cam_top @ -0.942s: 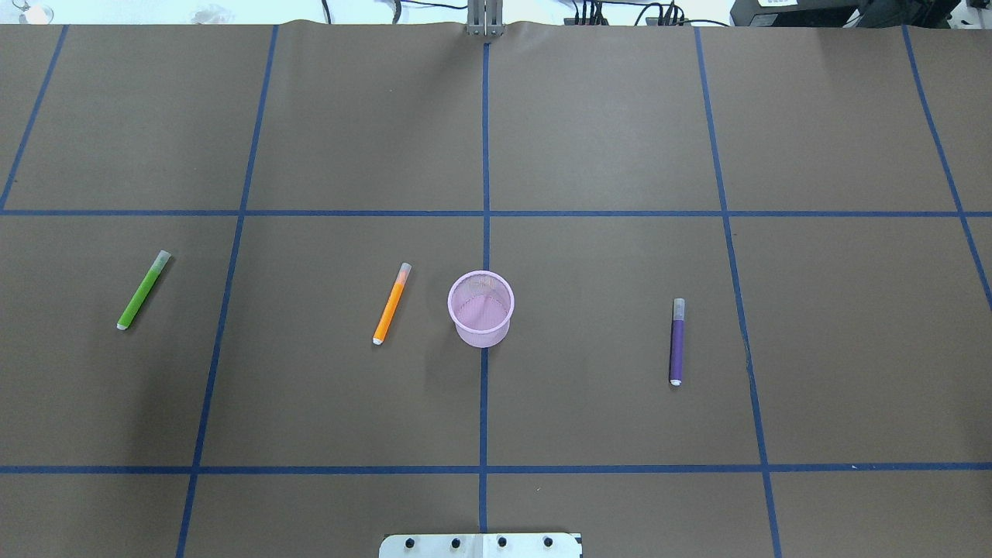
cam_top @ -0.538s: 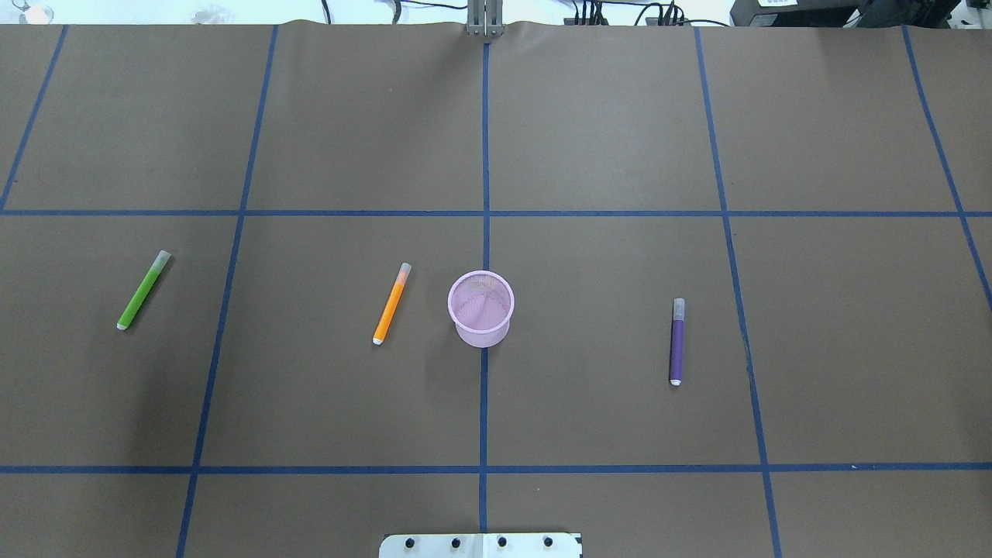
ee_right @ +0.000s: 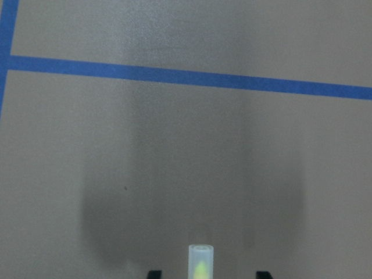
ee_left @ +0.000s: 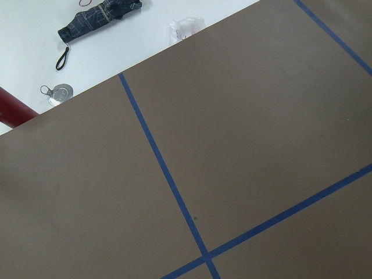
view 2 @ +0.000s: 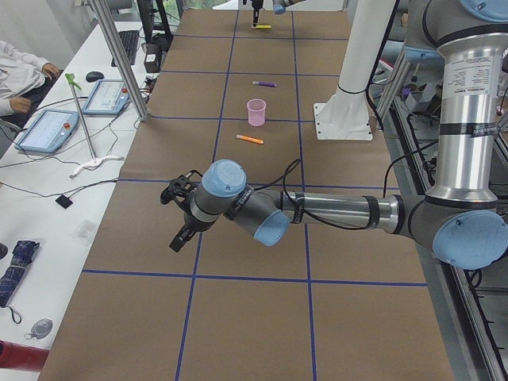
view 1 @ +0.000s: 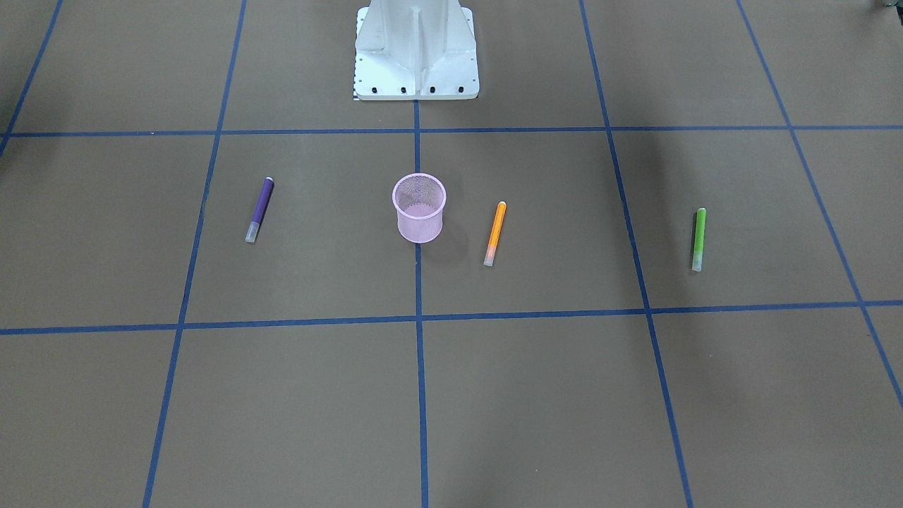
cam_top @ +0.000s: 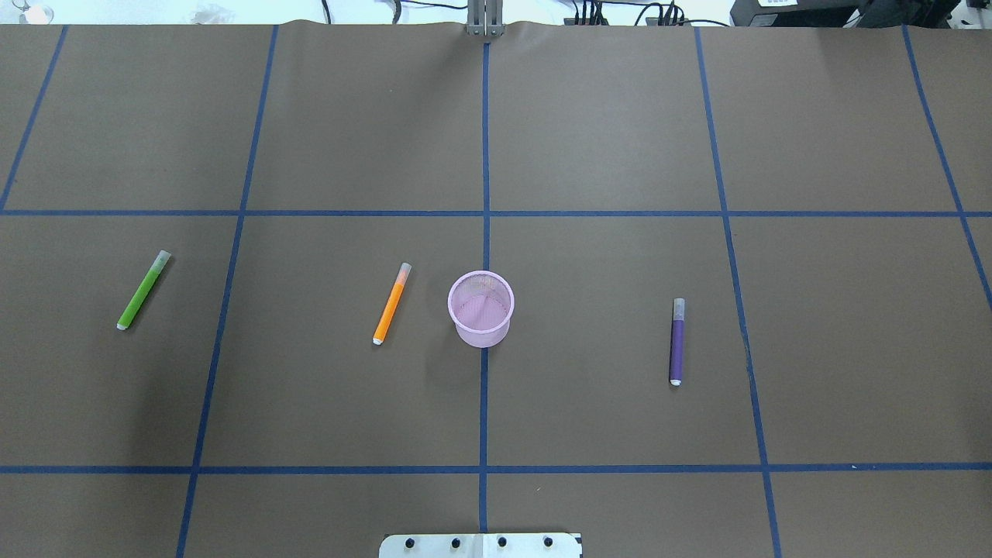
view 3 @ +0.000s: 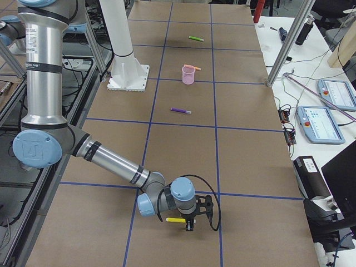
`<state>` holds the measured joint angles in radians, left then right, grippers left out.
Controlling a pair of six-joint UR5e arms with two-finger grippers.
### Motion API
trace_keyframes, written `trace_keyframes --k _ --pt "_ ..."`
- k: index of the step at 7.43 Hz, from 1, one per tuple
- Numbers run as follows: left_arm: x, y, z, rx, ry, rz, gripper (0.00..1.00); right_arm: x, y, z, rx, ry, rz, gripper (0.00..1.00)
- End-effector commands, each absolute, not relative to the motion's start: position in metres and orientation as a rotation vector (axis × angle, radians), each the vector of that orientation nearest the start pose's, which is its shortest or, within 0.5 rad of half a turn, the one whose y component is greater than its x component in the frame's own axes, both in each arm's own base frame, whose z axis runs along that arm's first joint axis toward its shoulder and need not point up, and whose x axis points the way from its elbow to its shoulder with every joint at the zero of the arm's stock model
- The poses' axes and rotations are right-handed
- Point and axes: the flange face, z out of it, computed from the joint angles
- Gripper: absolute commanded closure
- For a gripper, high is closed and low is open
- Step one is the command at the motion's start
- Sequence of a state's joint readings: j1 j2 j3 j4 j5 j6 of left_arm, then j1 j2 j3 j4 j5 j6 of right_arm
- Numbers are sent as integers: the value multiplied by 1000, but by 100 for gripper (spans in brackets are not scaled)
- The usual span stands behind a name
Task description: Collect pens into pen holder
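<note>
Overhead exterior: brown table [cam_top: 604,124] crossed by blue tape [cam_top: 485,155], cables [cam_top: 325,12] along its far edge. Jaws of the right gripper [ee_right: 207,274] stand apart astride the yellow pen [ee_right: 200,259]; for the left gripper [view 2: 179,235] I cannot tell.

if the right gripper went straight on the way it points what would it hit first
Probably the yellow pen: in the wrist view its cap sits between the fingertips of the open right gripper. Depth is unclear; past it there is only the table.
</note>
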<state>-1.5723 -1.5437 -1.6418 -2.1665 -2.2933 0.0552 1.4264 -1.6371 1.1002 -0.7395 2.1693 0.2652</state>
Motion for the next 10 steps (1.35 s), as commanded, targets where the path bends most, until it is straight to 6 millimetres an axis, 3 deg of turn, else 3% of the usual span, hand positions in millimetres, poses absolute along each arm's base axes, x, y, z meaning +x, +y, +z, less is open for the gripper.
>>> trace_keyframes --k 1,5,6,7,8,10 --pt "-68 -505 570 636 680 282 0 12 -435 837 156 -643 24 55" --pt "-67 -505 570 635 681 282 0 2 -431 841 143 -641 1 55" --pt "-68 -505 570 635 680 281 0 3 -426 844 146 -640 0 66" --pt "-67 -505 570 635 681 282 0 4 -423 849 146 -640 2 92" --pt "-68 -505 570 635 680 281 0 4 -421 851 143 -638 4 100" --pt "-68 -505 570 635 680 281 0 4 -425 843 160 -641 0 100"
